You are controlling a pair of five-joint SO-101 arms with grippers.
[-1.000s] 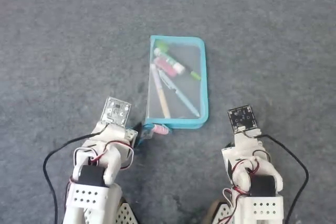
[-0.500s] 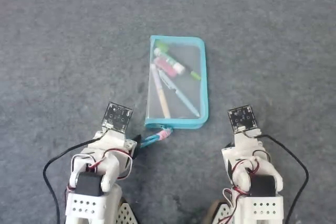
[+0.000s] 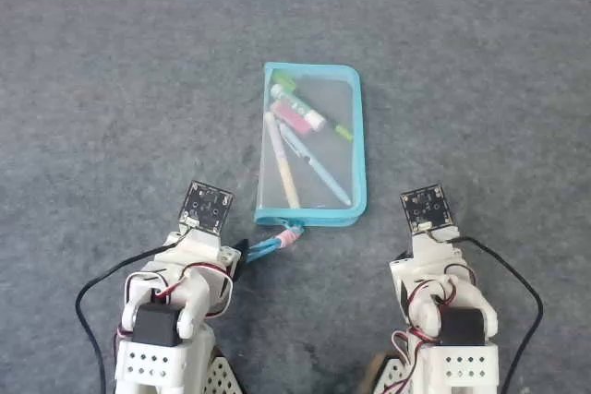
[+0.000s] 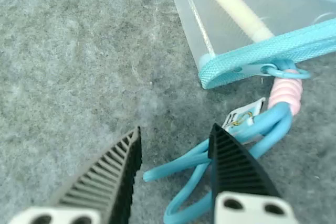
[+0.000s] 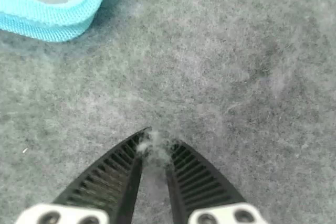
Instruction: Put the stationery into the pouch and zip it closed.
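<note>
Left end effector (image 3: 242, 252) shows in the high view at the near left of the grey table (image 3: 111, 89), its dark tip at the blue pull cord (image 3: 270, 245) that trails from the pouch's near left corner. The pouch (image 3: 361, 136) lies flat at the middle of the table, its long sides running near to far, with teal edging and a clear face. The stationery (image 3: 297, 115) lies inside it: a pink and green piece at the far end, and a yellow pencil and a pale blue pen slanting towards the near end. The right arm (image 3: 443, 311) stands at the near right, apart from the pouch.

From the left wrist view, the jaws stand part open and grip nothing. The cord's loops lie on the table between the jaws and beside one finger. The cord runs through a pink bead (image 4: 286, 90) to the zip slider (image 4: 257, 69), which sits at the pouch's corner.

From the right wrist view, the right end effector (image 5: 158, 139) is nearly closed, its tips almost meeting over bare felt with nothing held. A teal corner of the pouch lies well beyond it.
</note>
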